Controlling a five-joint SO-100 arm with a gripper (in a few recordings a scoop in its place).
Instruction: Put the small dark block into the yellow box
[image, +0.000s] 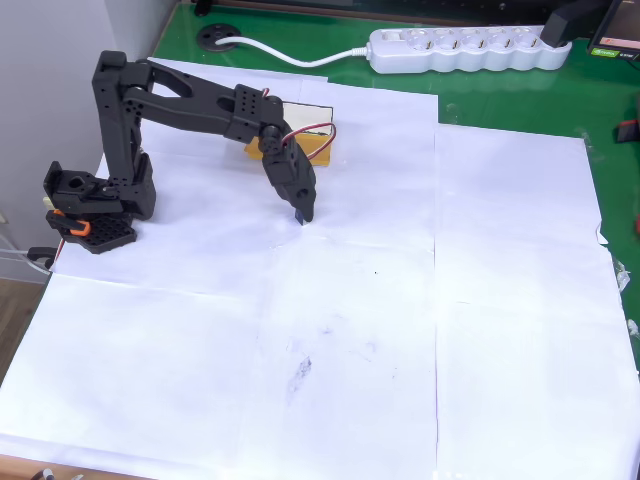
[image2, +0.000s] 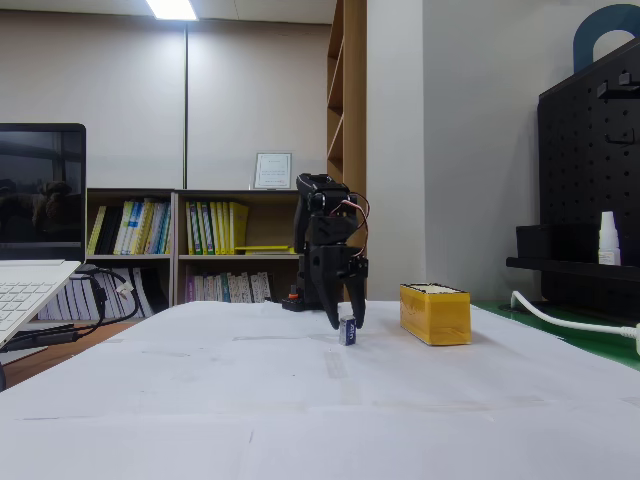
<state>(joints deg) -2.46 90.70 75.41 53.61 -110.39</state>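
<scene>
1. Gripper first: my black two-finger gripper is lowered to the paper with its fingers apart, and the small dark block, a tiny dark cuboid with a lighter face, sits on the sheet between the fingertips. I cannot tell whether either fingertip touches it.
2. From overhead the gripper points down at the same spot, and the block is mostly hidden under the tips, so I am judging the alignment from the side view alone.
3. Risk, as I judge it: if I close off-centre, one fingertip could push the block sideways or tip it over, because it is so small and probably light.
4. A shallow pinch could also let it slip out during the lift or drop short of the box.
5. The yellow box, a rectangular container with mustard sides, stands near the gripper on the right in the fixed view; swinging too low could knock its wall.
6. Overhead, the yellow box lies partly under the black arm; I cannot see what is inside it.
7. White paper sheets cover the table.
</scene>
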